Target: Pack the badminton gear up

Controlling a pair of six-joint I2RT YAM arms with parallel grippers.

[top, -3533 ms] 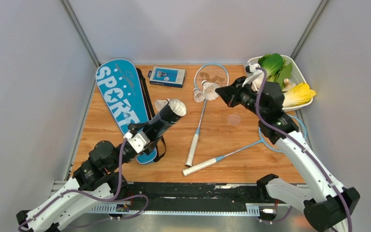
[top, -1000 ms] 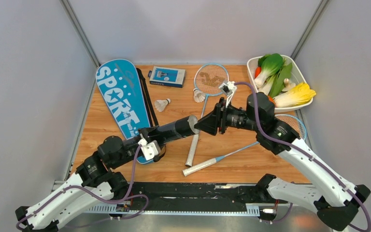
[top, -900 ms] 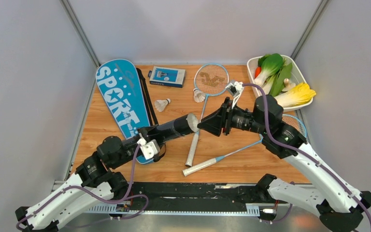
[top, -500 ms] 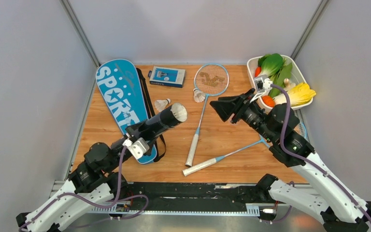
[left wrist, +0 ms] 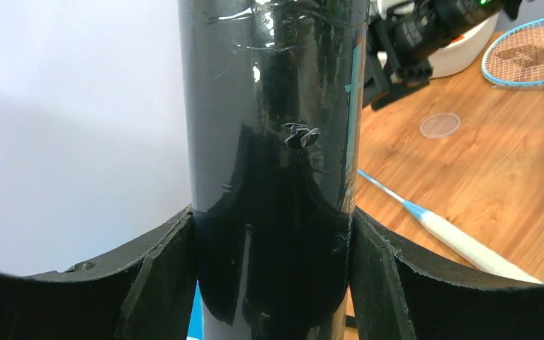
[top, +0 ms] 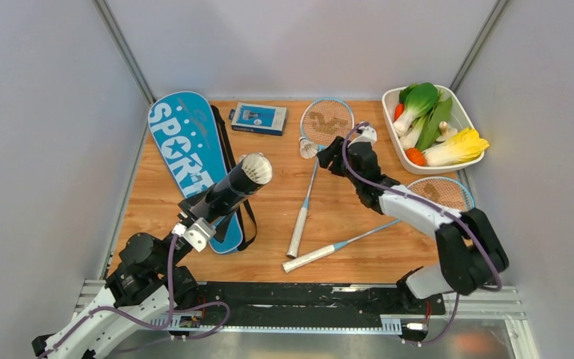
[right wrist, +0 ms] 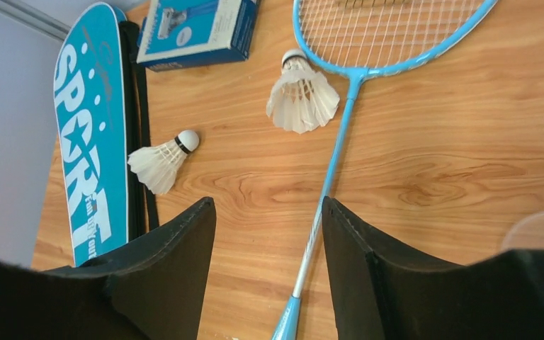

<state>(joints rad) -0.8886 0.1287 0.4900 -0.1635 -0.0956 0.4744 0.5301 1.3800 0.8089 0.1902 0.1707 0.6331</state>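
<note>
- Grey walls close in a wooden tabletop (top: 344,217); bare wood runs between the "SPORT" cover (top: 183,149) and the left racket (top: 329,120).
- Two light-blue rackets with white handles: the left racket's head lies at the far edge, and the right racket (top: 312,256) angles toward the right edge.
- Two loose shuttlecocks (right wrist: 301,95) (right wrist: 159,163): one touches the left racket's frame, one lies beside the cover.
- One black tube (top: 228,194), glossy, is tilted up over the cover, with white feathers (top: 256,167) filling its mouth.
- Left gripper (left wrist: 273,234): jaws clamped on the tube.
- Right gripper (right wrist: 269,234): jaws apart, empty, above the left racket's shaft.
- One small blue box (top: 258,118) and one white tray (top: 465,112) sit at the far edge.
</note>
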